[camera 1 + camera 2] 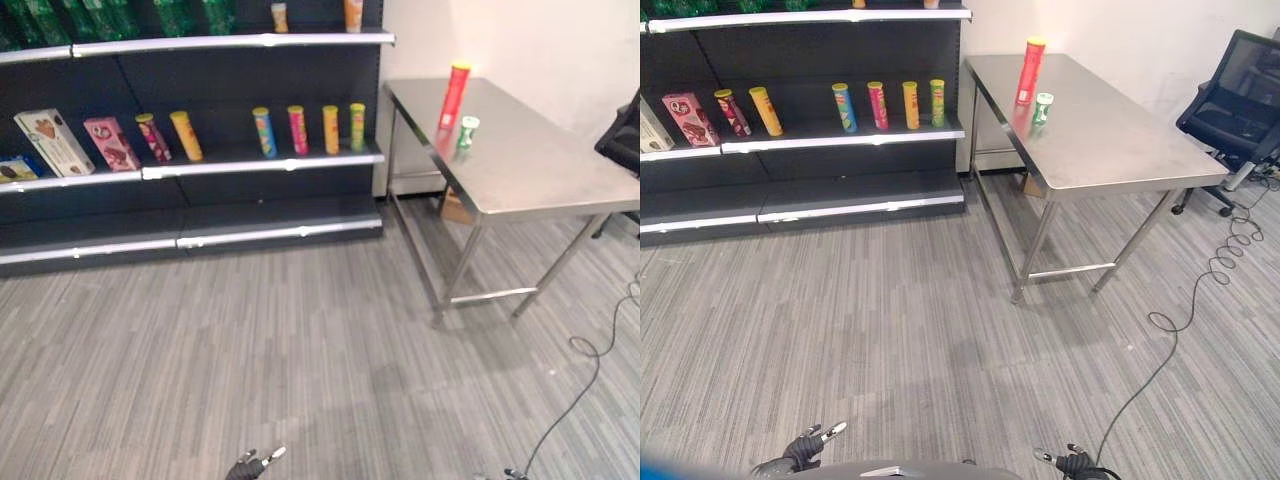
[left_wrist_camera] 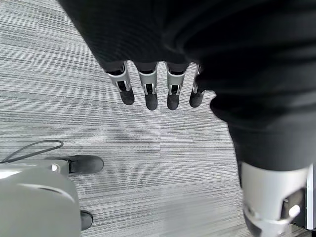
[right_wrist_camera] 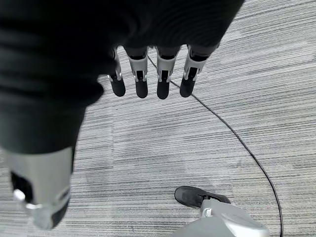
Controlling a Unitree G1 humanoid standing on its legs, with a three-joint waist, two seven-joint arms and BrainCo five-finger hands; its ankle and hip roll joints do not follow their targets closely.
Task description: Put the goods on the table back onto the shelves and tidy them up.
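A tall red can (image 1: 454, 95) stands upright on the steel table (image 1: 540, 170) near its far left corner. A small green cup (image 1: 467, 131) sits just in front of it. Both show again in the right eye view, the red can (image 1: 1029, 70) and the green cup (image 1: 1042, 107). My left hand (image 2: 158, 89) hangs low over the carpet with its fingers straight and nothing in it, far from the table. My right hand (image 3: 150, 79) hangs the same way, also open. Both hands peek in at the bottom edge, left hand (image 1: 805, 448) and right hand (image 1: 1075, 462).
The dark shelf unit (image 1: 200, 170) stands left of the table. Its middle shelf carries several coloured cans (image 1: 300, 129) and snack boxes (image 1: 55, 140). A black office chair (image 1: 1240, 90) is behind the table's right end. Grey carpet (image 1: 300, 350) lies open between me and the shelves.
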